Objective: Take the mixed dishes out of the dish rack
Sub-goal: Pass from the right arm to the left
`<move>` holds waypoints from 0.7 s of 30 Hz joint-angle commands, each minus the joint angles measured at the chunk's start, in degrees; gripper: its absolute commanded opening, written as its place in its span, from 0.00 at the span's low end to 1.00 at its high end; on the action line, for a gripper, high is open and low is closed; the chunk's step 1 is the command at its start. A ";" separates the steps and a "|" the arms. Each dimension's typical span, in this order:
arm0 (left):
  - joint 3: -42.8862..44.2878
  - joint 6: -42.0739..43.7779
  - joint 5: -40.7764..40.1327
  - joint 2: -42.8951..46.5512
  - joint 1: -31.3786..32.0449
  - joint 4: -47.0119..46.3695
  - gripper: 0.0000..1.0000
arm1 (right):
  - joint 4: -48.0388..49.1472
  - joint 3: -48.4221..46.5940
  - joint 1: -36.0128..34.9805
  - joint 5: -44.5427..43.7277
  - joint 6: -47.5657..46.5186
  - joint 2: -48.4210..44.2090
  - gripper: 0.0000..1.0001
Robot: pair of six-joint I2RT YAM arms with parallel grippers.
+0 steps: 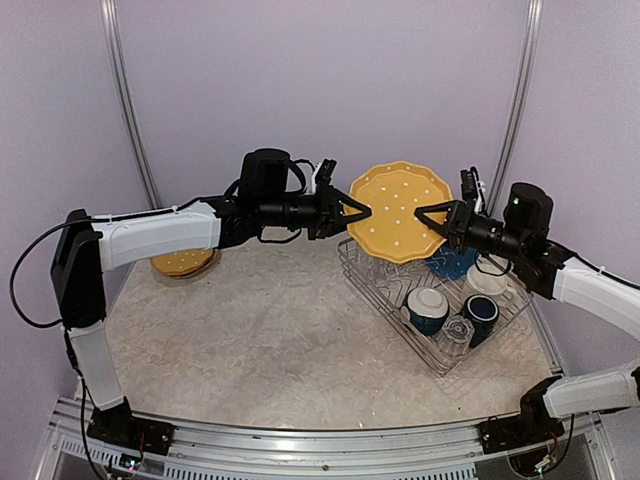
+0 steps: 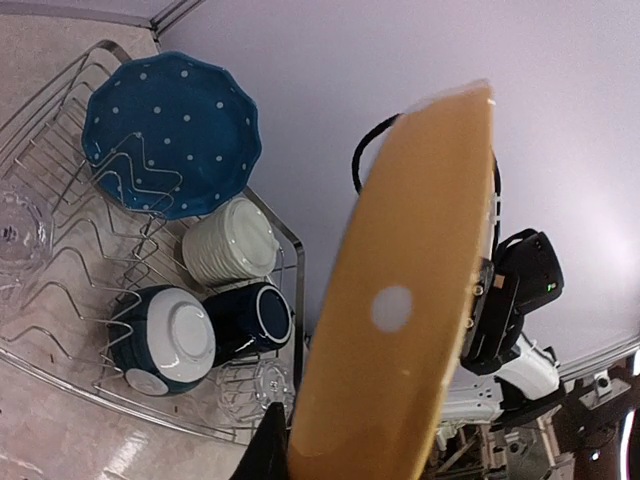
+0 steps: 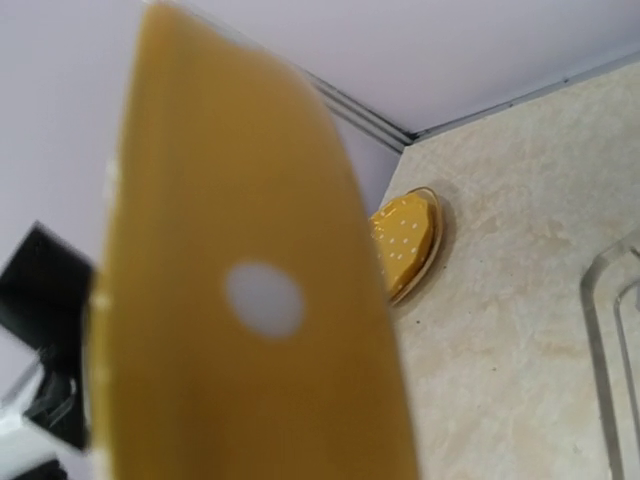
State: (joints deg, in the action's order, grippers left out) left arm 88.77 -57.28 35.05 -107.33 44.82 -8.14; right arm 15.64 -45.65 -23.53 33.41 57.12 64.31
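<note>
Mid-air, centre-right of the top view: orange plate (image 1: 400, 212), upright, over the far-left corner of the dish rack (image 1: 385, 300). The left gripper (image 1: 358, 212) clamps its left rim and the right gripper (image 1: 424, 217) its right rim — both grasping. The second orange plate (image 1: 183, 263) lies flat at frame left — well apart.

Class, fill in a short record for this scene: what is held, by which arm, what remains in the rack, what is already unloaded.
Held: orange plate, lifted above the dish rack
Holders: left fingers and right fingers, on opposite rims
In rack: blue dotted plate, cream mug, navy mug, teal bowl, two clear glasses
Unloaded: second orange plate, on table at left
</note>
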 commanded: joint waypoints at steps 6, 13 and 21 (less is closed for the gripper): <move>1.98 -0.93 -3.37 1.11 -0.79 5.40 0.00 | 5.94 -0.20 -1.01 -0.99 -4.12 -1.66 0.31; -4.33 -0.77 -3.56 6.91 -4.93 5.70 0.00 | -1.90 -3.00 -0.97 -4.30 -9.44 -0.72 1.00; -18.04 4.31 -2.88 21.03 -20.48 17.03 0.00 | -14.62 -6.06 -0.85 -12.35 -19.54 -3.30 1.00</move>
State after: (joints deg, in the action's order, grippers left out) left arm 73.82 -56.05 32.29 -95.85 32.27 6.09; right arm 8.84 -49.12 -24.16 26.76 44.45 63.44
